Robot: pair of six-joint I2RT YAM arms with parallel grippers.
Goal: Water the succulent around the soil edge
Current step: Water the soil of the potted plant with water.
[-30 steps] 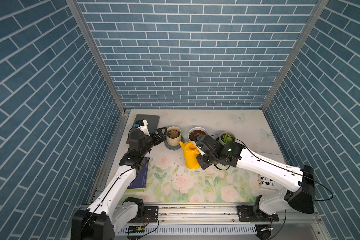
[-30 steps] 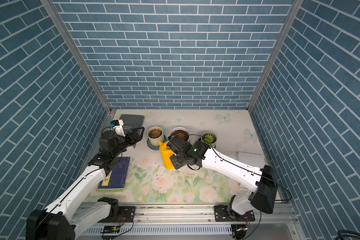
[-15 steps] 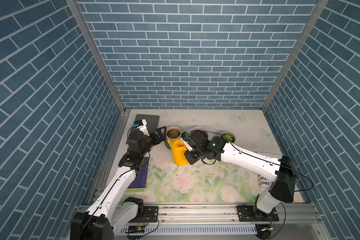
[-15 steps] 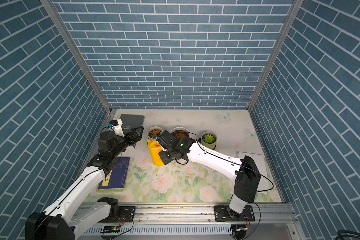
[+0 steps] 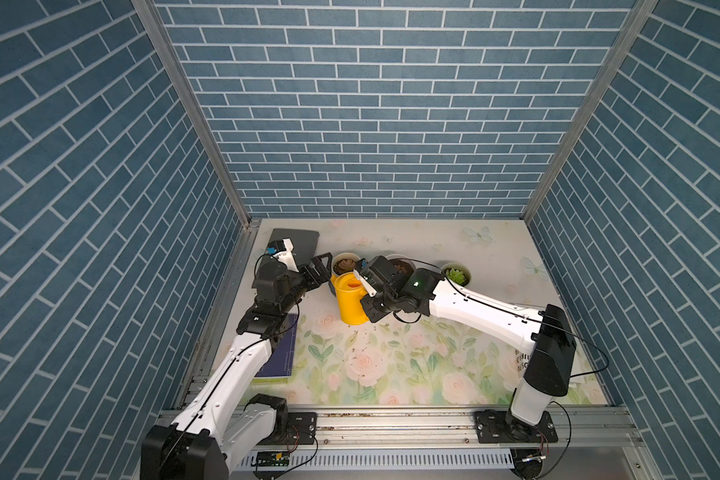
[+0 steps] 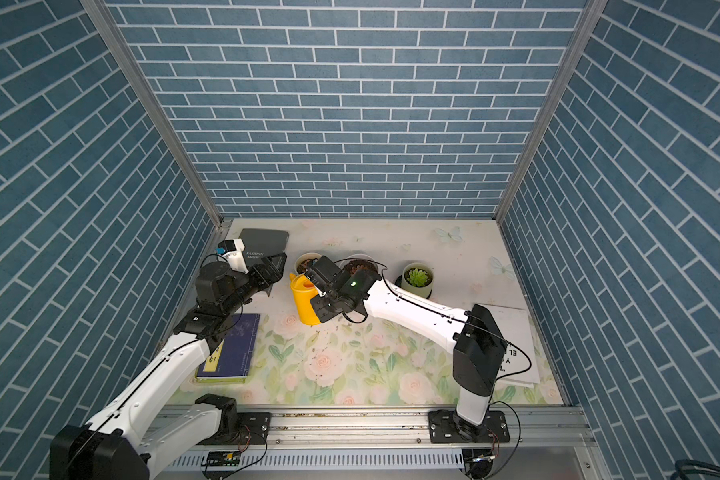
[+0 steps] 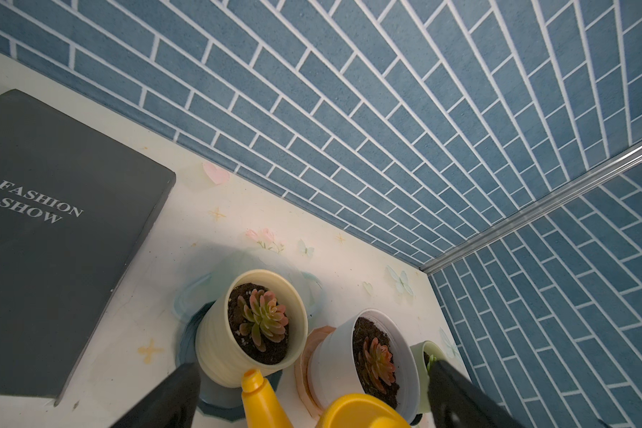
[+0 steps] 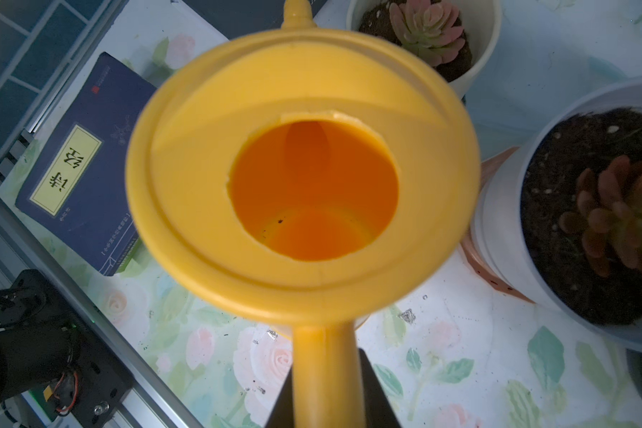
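Flowery table point(image 5: 433, 249). My right gripper point(image 8: 327, 392) squeezes yellow plastic watering can point(image 5: 352, 309) handle, reddish-green succulent point(image 7: 263, 319) just ahead. My left gripper point(image 5: 320, 272) spread wide.

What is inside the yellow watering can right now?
Through the opening of the yellow watering can, an orange bottom with a few dark specks. Its wide top collar covers the rest; clear water cannot be ruled out.

Right hand point(image 5: 370, 308) clamped tight and outstretched, left hand point(image 5: 322, 271) wide open close beside it
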